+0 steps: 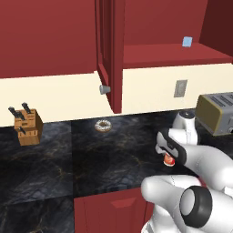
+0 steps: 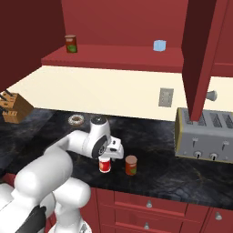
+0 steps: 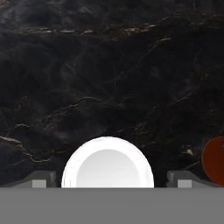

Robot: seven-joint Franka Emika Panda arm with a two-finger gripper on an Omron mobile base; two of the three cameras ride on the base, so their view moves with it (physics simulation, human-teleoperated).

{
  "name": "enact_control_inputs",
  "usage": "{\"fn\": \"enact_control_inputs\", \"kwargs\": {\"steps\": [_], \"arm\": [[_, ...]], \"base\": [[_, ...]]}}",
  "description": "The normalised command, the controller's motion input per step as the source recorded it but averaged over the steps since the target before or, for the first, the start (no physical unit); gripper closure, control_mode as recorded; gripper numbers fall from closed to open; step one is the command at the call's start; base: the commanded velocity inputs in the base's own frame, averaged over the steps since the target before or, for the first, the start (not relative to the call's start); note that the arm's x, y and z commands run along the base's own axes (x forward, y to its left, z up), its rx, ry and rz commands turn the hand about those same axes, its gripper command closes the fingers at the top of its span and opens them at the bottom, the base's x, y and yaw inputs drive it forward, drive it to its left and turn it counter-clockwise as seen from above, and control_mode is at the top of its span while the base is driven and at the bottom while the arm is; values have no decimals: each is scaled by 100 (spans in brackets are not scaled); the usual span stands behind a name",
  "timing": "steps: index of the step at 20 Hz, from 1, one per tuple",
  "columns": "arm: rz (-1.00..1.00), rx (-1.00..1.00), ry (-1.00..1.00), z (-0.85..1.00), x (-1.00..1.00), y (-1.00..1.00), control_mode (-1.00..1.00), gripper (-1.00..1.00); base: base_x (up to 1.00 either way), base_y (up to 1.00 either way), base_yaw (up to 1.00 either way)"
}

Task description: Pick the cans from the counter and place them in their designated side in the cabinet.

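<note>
Gripper (image 3: 109,181): jaws spread wide, nothing between them but air above a can top; pointing straight down at the counter, a stance that looks chosen for a top-down grab.
Fingertips (image 3: 41,179): one on each side of the pale round lid, both clear of it; not touching as far as the hand view shows.
Red can (image 2: 104,165): upright on the counter, directly under the hand, white-yellow label facing the right base camera. Its pale top (image 3: 107,162) sits centred between the tips, so a straight descent and a close would likely take it.
Maroon can (image 2: 131,165): upright just beside the red one, apart from it; in the hand view its rim shows at the right edge, outside the right tip. Near enough that a finger could brush it going down.
Counter (image 2: 173,177): black, gold-veined; both cans stand near its front edge.
Neighbours on counter: toaster (image 2: 205,136) well to the right; doughnut (image 2: 75,119) and knife block (image 2: 13,108) to the left and back.
Cabinet (image 2: 113,59): door (image 2: 200,54) swung open above the toaster; the shelf carries a can with a green label (image 2: 70,43) at left and a light-blue box (image 2: 159,45) further right, suggesting one side per kind.
Stage: judged pre-grasp; no can lifted yet.
</note>
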Motion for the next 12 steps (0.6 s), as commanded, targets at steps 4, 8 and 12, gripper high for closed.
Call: {"fn": "enact_control_inputs", "kwargs": {"steps": [4, 8, 12], "arm": [[1, 0, 0, -17, 6, -1, -100, -100], [1, 0, 0, -18, 2, 0, -100, 100], [0, 0, 1, -6, 0, -3, -100, 100]], "base": [[0, 0, 0], [0, 0, 0], [0, 0, 0]]}}
